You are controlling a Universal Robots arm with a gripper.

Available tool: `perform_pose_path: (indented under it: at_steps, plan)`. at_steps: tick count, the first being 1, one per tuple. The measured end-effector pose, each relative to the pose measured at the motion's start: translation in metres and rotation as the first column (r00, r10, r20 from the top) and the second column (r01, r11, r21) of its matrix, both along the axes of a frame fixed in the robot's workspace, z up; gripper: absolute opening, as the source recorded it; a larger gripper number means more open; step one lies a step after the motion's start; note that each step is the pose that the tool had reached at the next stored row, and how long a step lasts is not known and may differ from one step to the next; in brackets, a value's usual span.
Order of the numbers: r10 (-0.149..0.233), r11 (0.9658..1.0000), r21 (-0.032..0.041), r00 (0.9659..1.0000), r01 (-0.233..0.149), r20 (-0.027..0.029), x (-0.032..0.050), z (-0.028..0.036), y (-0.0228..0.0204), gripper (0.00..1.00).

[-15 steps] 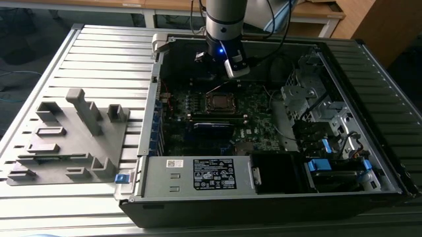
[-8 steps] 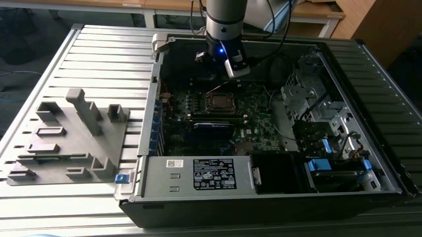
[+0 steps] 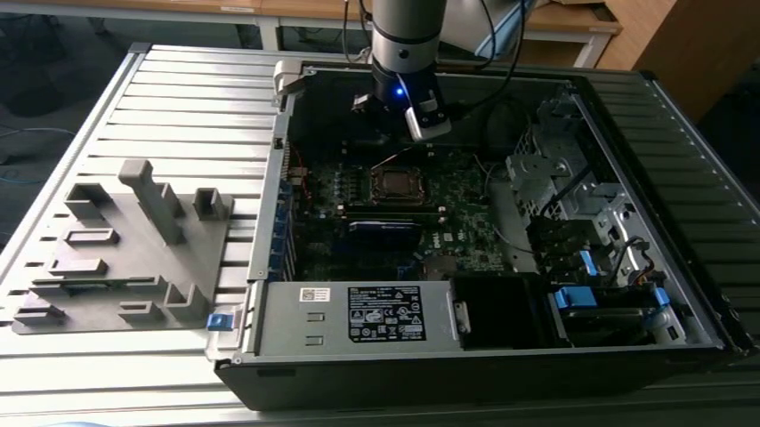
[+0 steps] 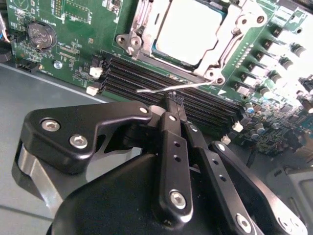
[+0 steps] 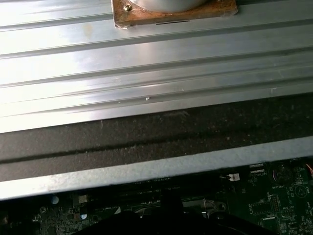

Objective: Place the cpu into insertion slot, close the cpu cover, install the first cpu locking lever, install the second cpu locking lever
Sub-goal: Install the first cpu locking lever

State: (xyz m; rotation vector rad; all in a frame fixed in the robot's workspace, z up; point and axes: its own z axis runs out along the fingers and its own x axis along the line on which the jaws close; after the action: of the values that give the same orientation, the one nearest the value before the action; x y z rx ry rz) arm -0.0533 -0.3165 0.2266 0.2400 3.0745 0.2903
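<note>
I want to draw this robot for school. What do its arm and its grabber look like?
The arm is a round grey tube with a black wrist and a small blue light. The gripper is black, made of flat jointed bars with rounded ends, held together by shiny silver screws. Its two thin fingers narrow towards the tip.

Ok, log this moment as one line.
chip: seated under cover | cover: down over chip | lever: thin wire over memory slots | fingers: shut, tips at lever
</note>
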Motion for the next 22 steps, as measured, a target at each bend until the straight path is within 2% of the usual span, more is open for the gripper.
perform_pose_path:
  at_steps: [22]
  plan:
    - [0.000,1.0000,-0.0006,1.0000,0.000,0.0000,0.0002,-0.0051,-0.0001,0.11]
